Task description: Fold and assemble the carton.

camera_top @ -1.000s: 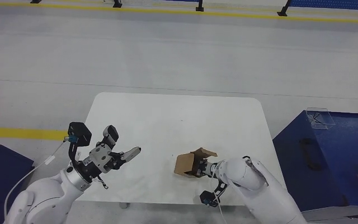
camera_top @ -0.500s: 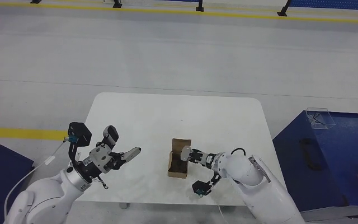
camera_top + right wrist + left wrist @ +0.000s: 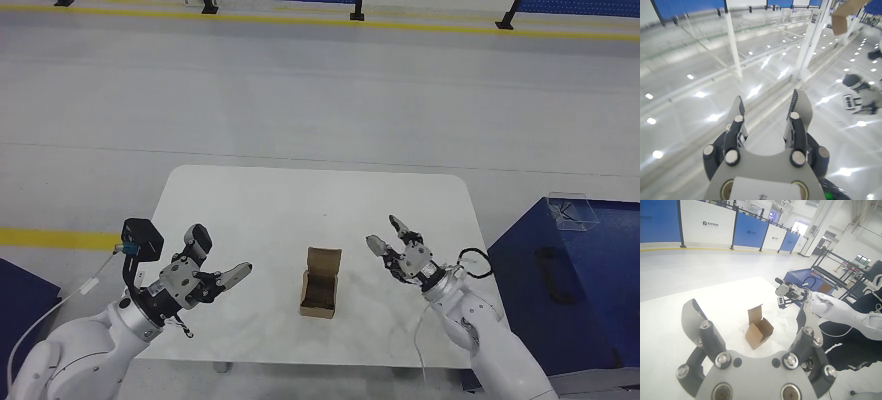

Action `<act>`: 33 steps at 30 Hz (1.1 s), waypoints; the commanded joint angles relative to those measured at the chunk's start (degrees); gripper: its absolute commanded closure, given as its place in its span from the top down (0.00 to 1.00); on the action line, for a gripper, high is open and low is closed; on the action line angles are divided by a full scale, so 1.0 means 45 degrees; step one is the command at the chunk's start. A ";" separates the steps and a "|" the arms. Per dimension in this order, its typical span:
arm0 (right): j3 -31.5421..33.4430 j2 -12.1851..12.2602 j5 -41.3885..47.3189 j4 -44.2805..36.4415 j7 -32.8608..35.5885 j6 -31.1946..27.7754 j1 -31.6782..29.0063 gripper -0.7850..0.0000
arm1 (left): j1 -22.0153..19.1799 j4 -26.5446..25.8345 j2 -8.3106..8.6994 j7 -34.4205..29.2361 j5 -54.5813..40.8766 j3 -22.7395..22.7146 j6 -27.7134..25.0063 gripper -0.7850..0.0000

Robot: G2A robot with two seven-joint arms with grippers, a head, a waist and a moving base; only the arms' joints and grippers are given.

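Fingers [image 3: 238, 270] splayed wide and empty on the left gripper [image 3: 222, 252] and right gripper [image 3: 382, 231] as the carton [image 3: 321, 283] sits untouched on the white table [image 3: 300, 200].
The brown carton rests near the table's front edge, top open, one flap raised at its far side. It lies between the two grippers, the left well apart, the right nearer.

You see a small brown cardboard carton [image 3: 320, 284] standing upright near the front middle of the white surface [image 3: 280, 205], top open, one flap raised.
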 commanded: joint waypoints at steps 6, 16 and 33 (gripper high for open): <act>-0.0707 -0.0126 -0.5525 0.3860 0.6703 -0.2808 0.2112 0.00 | 0.0000 0.0000 0.0000 0.0000 0.0000 0.0000 0.0000 1.00; -0.0758 -0.0161 -0.5544 0.4141 0.6992 -0.2900 0.2278 0.62 | 0.0000 0.0000 0.0000 0.0000 0.0000 0.0000 0.0000 1.00; -0.0295 0.0514 -1.8852 0.0377 0.0193 -0.7184 0.0595 1.00 | -0.3673 0.2044 -0.0426 -0.3303 0.9426 0.5853 0.2898 1.00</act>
